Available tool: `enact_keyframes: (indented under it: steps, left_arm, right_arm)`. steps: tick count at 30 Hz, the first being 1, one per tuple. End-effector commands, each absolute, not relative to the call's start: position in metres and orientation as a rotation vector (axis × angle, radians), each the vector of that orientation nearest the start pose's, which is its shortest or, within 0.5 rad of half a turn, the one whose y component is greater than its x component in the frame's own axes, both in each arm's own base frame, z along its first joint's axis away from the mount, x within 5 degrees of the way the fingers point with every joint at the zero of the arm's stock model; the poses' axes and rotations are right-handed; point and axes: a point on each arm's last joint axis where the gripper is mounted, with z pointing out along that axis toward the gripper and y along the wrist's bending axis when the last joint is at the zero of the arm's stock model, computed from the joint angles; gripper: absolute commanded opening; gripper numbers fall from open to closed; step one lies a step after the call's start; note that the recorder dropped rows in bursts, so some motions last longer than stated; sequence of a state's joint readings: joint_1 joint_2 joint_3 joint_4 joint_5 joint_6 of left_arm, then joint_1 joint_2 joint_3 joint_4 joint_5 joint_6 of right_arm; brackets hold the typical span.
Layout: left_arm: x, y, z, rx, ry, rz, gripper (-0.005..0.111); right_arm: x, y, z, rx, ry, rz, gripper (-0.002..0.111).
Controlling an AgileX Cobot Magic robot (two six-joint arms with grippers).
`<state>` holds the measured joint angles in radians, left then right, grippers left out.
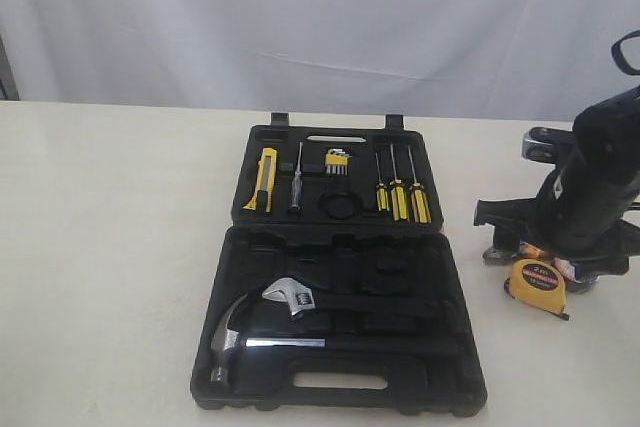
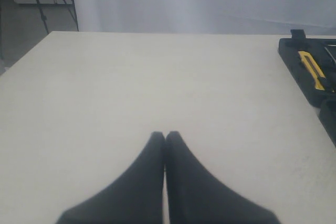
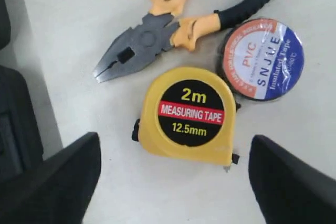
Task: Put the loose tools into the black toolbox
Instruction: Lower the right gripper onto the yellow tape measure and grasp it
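Note:
The black toolbox [image 1: 450, 277] lies open in the middle of the table. A yellow-black utility knife [image 1: 262, 179] sits in a slot of its far half, also seen in the left wrist view [image 2: 311, 69]. To the right of the case, on the table, lie the yellow tape measure [image 3: 190, 113], the orange-and-black pliers [image 3: 157, 35] and the black tape roll [image 3: 262, 59]. My right gripper [image 3: 175, 174] hangs open just above the tape measure [image 1: 537, 285], holding nothing. My left gripper [image 2: 165, 136] is shut and empty over bare table, left of the case.
The near half holds a steel claw hammer [image 1: 240, 332] and an adjustable wrench [image 1: 290, 297]. Three yellow-black screwdrivers [image 1: 400, 195] and hex keys [image 1: 336, 161] fill the far half. My right arm [image 1: 590, 192] hides the pliers and tape roll in the exterior view. A white curtain hangs behind.

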<state>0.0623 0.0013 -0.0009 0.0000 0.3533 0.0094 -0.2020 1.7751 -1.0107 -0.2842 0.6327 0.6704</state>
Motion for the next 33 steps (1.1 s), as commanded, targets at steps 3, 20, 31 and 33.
enact_keyframes:
  steps: [3,20,31,33]
  left_arm:
    - [0.053,0.003,0.182,-0.046,1.826,0.046,0.000]
    - [0.053,0.003,0.182,-0.046,1.826,0.046,0.000]
    - [0.053,0.003,0.182,-0.046,1.826,0.046,0.000]
    - [0.053,0.003,0.182,-0.046,1.826,0.046,0.000]
  right_arm:
    - [0.321,-0.085,0.153,0.952,2.693,-0.215,0.073]
    - [0.324,-0.099,0.139,0.987,2.679,-0.127,0.073]
    - [0.328,-0.099,0.121,0.992,2.694,-0.115,0.073]
    - [0.329,-0.099,0.119,0.992,2.697,-0.114,0.073]
